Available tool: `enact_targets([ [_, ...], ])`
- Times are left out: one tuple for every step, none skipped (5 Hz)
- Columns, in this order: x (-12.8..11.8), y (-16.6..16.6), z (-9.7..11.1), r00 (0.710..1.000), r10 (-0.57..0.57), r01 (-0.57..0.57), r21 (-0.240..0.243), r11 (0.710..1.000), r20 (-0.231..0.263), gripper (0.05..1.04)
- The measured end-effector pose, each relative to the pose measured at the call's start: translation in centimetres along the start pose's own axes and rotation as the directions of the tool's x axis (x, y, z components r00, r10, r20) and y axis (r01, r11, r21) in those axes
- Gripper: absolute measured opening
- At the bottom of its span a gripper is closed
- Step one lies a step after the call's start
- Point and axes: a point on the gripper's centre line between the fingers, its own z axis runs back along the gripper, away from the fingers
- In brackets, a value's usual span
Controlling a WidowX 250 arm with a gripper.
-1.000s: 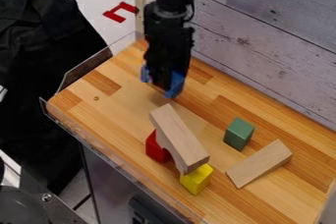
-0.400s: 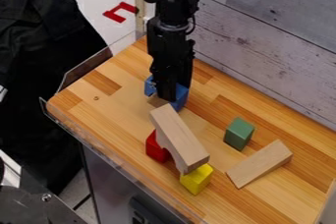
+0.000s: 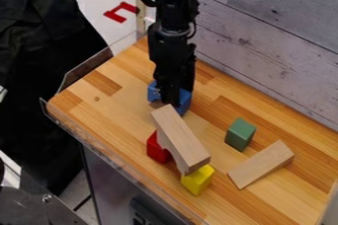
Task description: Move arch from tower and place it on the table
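The black gripper (image 3: 173,94) hangs at the upper middle of the table, shut on a blue arch (image 3: 184,101). Blue shows on both sides of the gripper, while the arch's middle is hidden behind it. Whether the arch touches the table cannot be told. Just below it in the view stands a tower: a long natural-wood piece with an arched underside (image 3: 180,139) lies across a red block (image 3: 157,148) and a yellow block (image 3: 198,180).
A green block (image 3: 239,134) stands on the wooden table (image 3: 125,113) right of the tower, with a flat plain wood block (image 3: 261,164) in front of it. Clear plastic edging runs along the table's left and front sides. A grey plank wall (image 3: 264,36) rises behind.
My gripper and the blue arch have moved together down the view and slightly right, closer to the tower's upper end. The tower and the other blocks have kept their places.
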Motion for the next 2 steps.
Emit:
enact_targets([
  [-0.13,-0.09,-0.3,0.999,-0.051,0.051,-0.006,0.999,-0.011,0.611],
  [0.06,-0.26,0.1,0.995,-0.1,0.1,0.006,0.995,0.009,0.906],
])
